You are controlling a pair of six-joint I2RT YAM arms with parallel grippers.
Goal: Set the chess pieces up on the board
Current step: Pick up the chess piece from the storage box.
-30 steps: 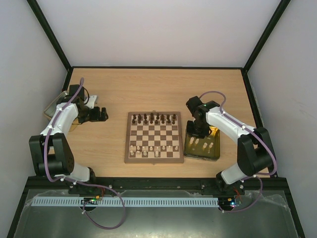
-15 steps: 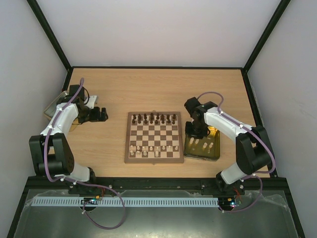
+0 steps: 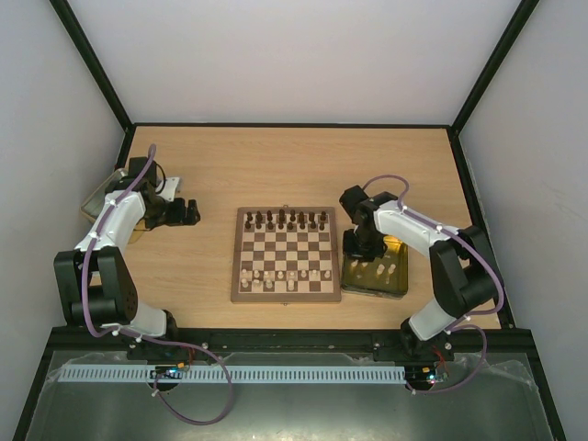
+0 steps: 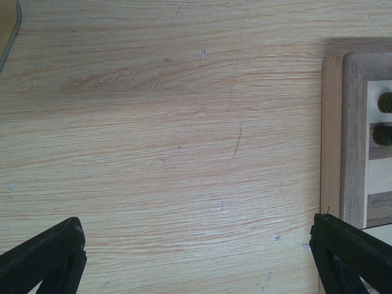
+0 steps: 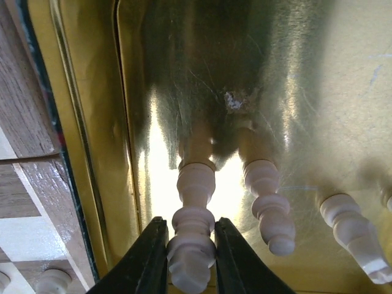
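Clamped in the right gripper [image 5: 191,263]: one cream piece [image 5: 195,196], pinched from both sides by the jaws and apparently lying on its side on the floor of the gold tray [image 5: 92,122], just right of the board [image 3: 237,262]. Not yet lifted, judging by the wrist view.

Beside it in the same tray, more loose cream pieces [image 5: 269,202], several by the top view.

Well left of the board, over bare table [image 4: 153,153]: the left gripper [image 4: 196,263], spread wide, holding nothing.

Along the board's far edge, dark pieces [image 3: 289,220] standing in seemingly two full rows, too small to count. Along its near edge, cream pieces [image 3: 280,275] in a partial, gappy set.

Judged past halfway: dark side seemingly done, cream side short by the handful right of the board. Left to do: lifting each, carrying it across, standing it upright on its square.
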